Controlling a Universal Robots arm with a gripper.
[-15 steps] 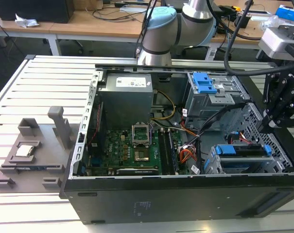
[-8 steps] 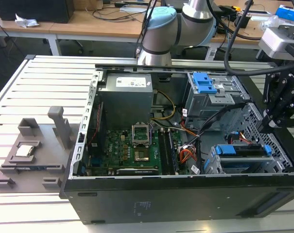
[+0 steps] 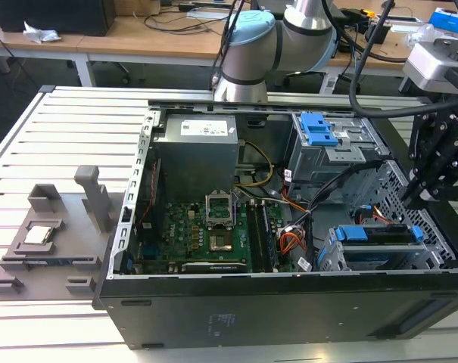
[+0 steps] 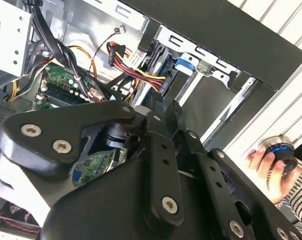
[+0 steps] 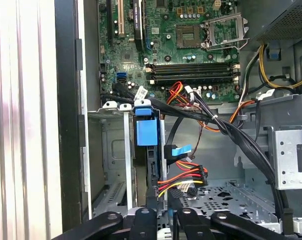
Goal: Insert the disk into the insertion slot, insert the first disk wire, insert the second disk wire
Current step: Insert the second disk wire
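One arm (image 3: 289, 34) reaches over the disk (image 3: 380, 236).

Lab: slatted metal workbench (image 3: 32, 151), cluttered desks (image 3: 138, 34) behind.

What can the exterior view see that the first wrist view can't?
Exterior view: the robot's pale blue arm joint and a grey tray beside the computer. First wrist view: a plug of red, yellow and black wires up close. Both: the green circuit board inside the case.
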